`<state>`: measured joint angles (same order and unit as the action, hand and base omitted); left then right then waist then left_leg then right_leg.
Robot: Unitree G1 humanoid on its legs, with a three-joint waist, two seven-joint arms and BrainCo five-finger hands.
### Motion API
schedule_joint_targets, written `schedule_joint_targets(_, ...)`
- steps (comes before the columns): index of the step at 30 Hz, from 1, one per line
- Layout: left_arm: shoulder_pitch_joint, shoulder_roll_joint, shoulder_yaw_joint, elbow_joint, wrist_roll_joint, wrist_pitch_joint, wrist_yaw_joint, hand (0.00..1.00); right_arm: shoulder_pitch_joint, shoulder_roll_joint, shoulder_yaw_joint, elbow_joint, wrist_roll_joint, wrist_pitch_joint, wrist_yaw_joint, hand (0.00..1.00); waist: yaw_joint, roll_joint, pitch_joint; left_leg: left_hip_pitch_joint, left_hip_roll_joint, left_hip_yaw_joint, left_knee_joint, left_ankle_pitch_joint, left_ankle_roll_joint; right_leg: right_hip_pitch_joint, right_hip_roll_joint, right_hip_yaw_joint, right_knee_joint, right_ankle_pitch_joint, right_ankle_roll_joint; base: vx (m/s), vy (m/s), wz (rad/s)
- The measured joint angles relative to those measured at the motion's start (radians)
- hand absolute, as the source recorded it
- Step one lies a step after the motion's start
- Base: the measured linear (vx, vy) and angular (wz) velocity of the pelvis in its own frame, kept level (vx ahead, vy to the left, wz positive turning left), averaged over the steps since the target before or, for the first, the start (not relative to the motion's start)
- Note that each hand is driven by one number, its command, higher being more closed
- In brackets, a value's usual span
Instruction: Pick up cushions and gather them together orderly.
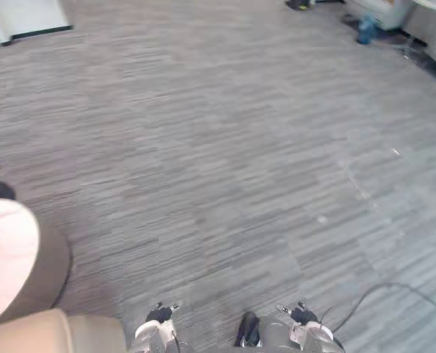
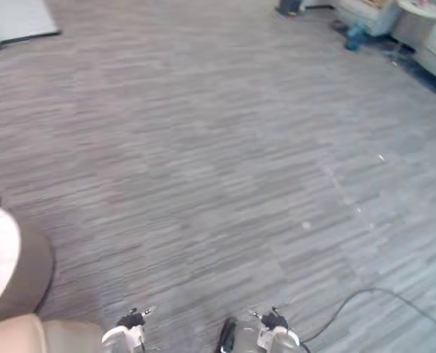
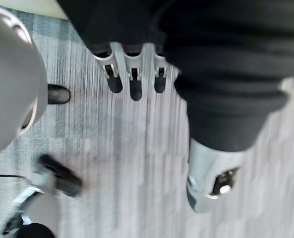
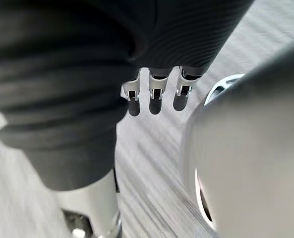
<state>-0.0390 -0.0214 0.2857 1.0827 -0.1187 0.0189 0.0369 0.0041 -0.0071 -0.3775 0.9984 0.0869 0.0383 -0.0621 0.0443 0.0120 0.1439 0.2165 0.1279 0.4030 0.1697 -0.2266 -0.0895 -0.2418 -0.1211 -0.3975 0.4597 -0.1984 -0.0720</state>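
Carpet (image 1: 225, 147), one round cushion (image 1: 8, 254).

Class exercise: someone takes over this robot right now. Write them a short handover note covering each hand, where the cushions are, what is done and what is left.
Left hand: fingers straight, holding nothing, hanging over the grey carpet.
Right hand: the same, open and holding nothing.
Cushions: a round cushion with a pale top and brown side lies at the robot's left, with a beige one beside it, nearer the robot.
Done or left: these two lie side by side; whether others remain elsewhere cannot be told.
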Motion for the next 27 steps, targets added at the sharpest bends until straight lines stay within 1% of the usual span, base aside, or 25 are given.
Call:
schedule_joint_targets(2,-0.007,-0.035,0.000,-0.010,0.001,0.000,0.000,0.00,0.015,-0.007,-0.020,0.000,0.000,0.002,-0.001,0.00,-0.003,0.015,-0.001,-0.017,0.026,-0.030,0.132,0.003,-0.006,0.032,0.023,0.021,0.004,-0.040,-0.013,0.32,-0.284,-0.40)
schedule_joint_targets(3,-0.010,-0.036,-0.012,-0.013,0.001,0.000,-0.006,0.00,0.019,-0.010,-0.012,0.000,0.002,0.003,-0.001,0.00,-0.008,0.024,-0.004,-0.108,0.074,-0.079,0.368,0.027,-0.015,0.070,0.047,0.031,-0.019,-0.059,-0.015,0.31,-0.255,-0.33)
schedule_joint_targets(4,-0.010,-0.036,-0.011,-0.020,0.001,0.000,-0.005,0.00,0.021,-0.012,-0.002,0.000,0.002,0.003,-0.001,0.00,-0.009,0.024,0.000,-0.182,0.101,-0.128,0.529,0.061,-0.002,0.100,0.067,0.049,-0.038,-0.072,-0.015,0.32,-0.239,-0.51)
schedule_joint_targets(5,-0.009,-0.035,-0.011,-0.038,0.001,-0.002,-0.004,0.00,0.017,-0.014,0.003,0.000,0.003,0.003,-0.003,0.00,-0.001,0.021,0.003,-0.279,0.123,-0.179,0.731,0.047,0.001,0.147,0.095,0.079,-0.064,-0.087,-0.025,0.26,-0.165,-0.67)
schedule_joint_targets(6,-0.006,-0.032,-0.019,-0.055,0.001,-0.004,-0.003,0.00,0.018,-0.014,0.011,0.002,0.004,0.006,-0.007,0.00,0.011,0.019,0.005,-0.332,0.121,-0.194,0.789,0.027,-0.003,0.179,0.104,0.097,-0.083,-0.093,-0.029,0.32,-0.171,-0.87)
schedule_joint_targets(7,-0.005,-0.031,-0.038,-0.070,0.001,-0.005,-0.003,0.00,0.017,-0.012,0.017,0.006,0.015,0.010,-0.009,0.00,0.015,0.014,0.006,-0.389,0.107,-0.196,0.777,0.006,0.009,0.222,0.108,0.114,-0.111,-0.091,-0.025,0.23,-0.090,-0.65)
schedule_joint_targets(8,-0.005,-0.031,-0.039,-0.073,0.001,-0.006,-0.003,0.00,0.017,-0.012,0.018,0.008,0.023,0.010,-0.010,0.00,0.015,0.012,0.008,-0.406,0.099,-0.195,0.752,-0.002,0.015,0.237,0.109,0.125,-0.122,-0.091,-0.024,0.28,-0.089,-0.74)
schedule_joint_targets(9,-0.005,-0.035,-0.039,-0.087,0.001,-0.013,-0.001,0.00,0.017,-0.010,0.020,0.010,0.042,0.011,-0.014,0.00,0.021,0.010,0.009,-0.445,0.061,-0.199,0.641,-0.018,0.019,0.271,0.113,0.168,-0.154,-0.095,-0.015,0.28,-0.035,-0.78)
schedule_joint_targets(11,-0.006,-0.043,-0.038,-0.097,0.001,-0.013,-0.001,0.00,0.011,-0.002,0.021,0.009,0.044,0.011,-0.016,0.00,0.026,0.009,0.007,-0.467,0.009,-0.239,0.452,-0.019,0.016,0.302,0.119,0.232,-0.183,-0.103,0.000,0.37,0.036,-1.10)
schedule_joint_targets(12,-0.006,-0.043,-0.036,-0.101,0.001,-0.013,0.000,0.00,0.005,0.005,0.029,0.008,0.048,0.010,-0.017,0.00,0.030,0.010,0.006,-0.482,-0.033,-0.320,0.277,0.001,0.007,0.323,0.127,0.295,-0.206,-0.120,0.028,0.32,0.073,-1.15)
schedule_joint_targets(13,-0.006,-0.043,-0.035,-0.101,0.001,-0.013,0.000,0.00,0.004,0.006,0.029,0.008,0.051,0.010,-0.017,0.00,0.033,0.011,0.006,-0.481,-0.040,-0.342,0.235,0.011,0.004,0.329,0.130,0.313,-0.213,-0.123,0.033,0.44,0.137,-1.59)
schedule_joint_targets(14,-0.001,-0.043,-0.035,-0.104,0.002,-0.012,0.000,0.00,0.008,0.009,0.029,0.009,0.053,0.012,-0.019,0.00,0.044,0.010,0.000,-0.482,-0.051,-0.386,0.172,0.066,0.011,0.344,0.136,0.375,-0.219,-0.134,0.040,0.54,0.248,-1.57)
schedule_joint_targets(15,0.005,-0.036,-0.027,-0.106,0.005,-0.012,0.001,0.00,0.017,0.016,0.030,0.009,0.055,0.013,-0.021,0.00,0.049,-0.004,-0.026,-0.473,-0.066,-0.372,0.207,0.105,0.023,0.358,0.119,0.445,-0.211,-0.156,0.060,0.68,0.290,-1.65)
schedule_joint_targets(16,0.007,-0.032,-0.017,-0.102,0.010,-0.009,0.002,0.00,0.026,0.030,0.032,0.002,0.071,0.012,-0.021,0.00,0.042,-0.033,-0.046,-0.455,-0.073,-0.327,0.205,0.077,0.036,0.351,0.097,0.481,-0.184,-0.160,0.071,0.74,0.292,-1.44)
schedule_joint_targets(17,-0.001,-0.034,-0.006,-0.088,0.012,-0.005,0.002,0.00,0.037,0.028,0.037,-0.002,0.073,0.010,-0.020,0.00,0.039,-0.056,-0.045,-0.421,-0.079,-0.280,0.209,0.054,0.053,0.304,0.083,0.507,-0.072,-0.152,0.115,0.56,0.207,-1.21)
schedule_joint_targets(18,-0.008,-0.032,0.001,-0.086,0.016,-0.005,0.001,0.00,0.034,0.038,0.041,-0.001,0.073,0.011,-0.019,0.00,0.048,-0.068,-0.035,-0.371,-0.080,-0.242,0.189,0.050,0.058,0.235,0.077,0.517,0.105,-0.126,0.170,0.49,0.205,-1.18)
schedule_joint_targets(19,-0.010,-0.029,0.001,-0.088,0.016,-0.005,0.002,0.00,0.034,0.043,0.040,-0.006,0.072,0.012,-0.018,0.00,0.052,-0.066,-0.027,-0.332,-0.079,-0.226,0.168,0.047,0.064,0.180,0.072,0.519,0.232,-0.097,0.213,0.33,0.168,-0.99)
schedule_joint_targets(20,-0.008,-0.027,-0.001,-0.081,0.016,-0.001,0.002,0.00,0.030,0.041,0.040,-0.010,0.075,0.008,-0.016,0.00,0.048,-0.058,-0.020,-0.276,-0.080,-0.217,0.141,0.039,0.073,0.115,0.074,0.508,0.369,-0.075,0.232,0.32,0.160,-0.74)
schedule_joint_targets(21,-0.007,-0.029,-0.003,-0.057,0.016,0.005,0.003,0.00,0.030,0.034,0.039,-0.026,0.083,0.008,-0.015,0.00,0.034,-0.052,-0.018,-0.192,-0.077,-0.207,0.112,0.036,0.075,0.079,0.067,0.464,0.474,-0.082,0.218,0.43,0.200,-0.59)
schedule_joint_targets(22,-0.002,-0.030,-0.012,-0.049,0.016,0.011,0.003,0.00,0.036,0.034,0.039,-0.038,0.088,0.005,-0.014,0.00,0.025,-0.039,-0.017,-0.124,-0.067,-0.176,0.077,0.036,0.075,0.057,0.054,0.383,0.473,-0.095,0.187,0.35,0.160,-0.37)
schedule_joint_targets(23,0.002,-0.031,-0.012,-0.050,0.016,0.010,0.003,0.00,0.034,0.034,0.037,-0.038,0.088,0.004,-0.014,0.00,0.025,-0.037,-0.018,-0.098,-0.063,-0.160,0.057,0.036,0.075,0.050,0.050,0.358,0.456,-0.100,0.172,0.32,0.127,-0.27)
schedule_joint_targets(24,0.008,-0.028,-0.019,-0.051,0.016,0.009,0.003,0.00,0.030,0.038,0.032,-0.038,0.089,0.000,-0.013,0.00,0.022,-0.036,-0.019,-0.042,-0.057,-0.124,-0.003,0.035,0.075,0.024,0.035,0.278,0.386,-0.108,0.156,0.27,0.074,-0.18)
schedule_joint_targets(25,0.012,-0.023,-0.037,-0.051,0.016,0.009,0.003,0.00,0.023,0.040,0.017,-0.037,0.089,-0.001,-0.010,0.00,0.018,-0.036,-0.020,-0.012,-0.057,-0.104,-0.053,0.035,0.074,-0.011,0.023,0.217,0.314,-0.111,0.145,0.45,0.078,-0.13)
schedule_joint_targets(26,0.011,-0.020,-0.043,-0.052,0.016,0.010,0.002,0.00,0.010,0.041,-0.008,-0.033,0.090,0.000,-0.006,0.00,0.014,-0.034,-0.020,0.004,-0.052,-0.096,-0.087,0.026,0.059,-0.059,0.026,0.187,0.233,-0.096,0.124,0.48,0.002,-0.05)
schedule_joint_targets(27,0.009,-0.011,-0.052,-0.051,0.017,0.010,0.002,0.00,-0.005,0.040,-0.039,-0.022,0.090,0.001,-0.004,0.00,0.012,-0.032,-0.017,0.010,-0.048,-0.100,-0.104,0.013,0.041,-0.110,0.039,0.187,0.131,-0.057,0.099,0.43,-0.054,-0.05)
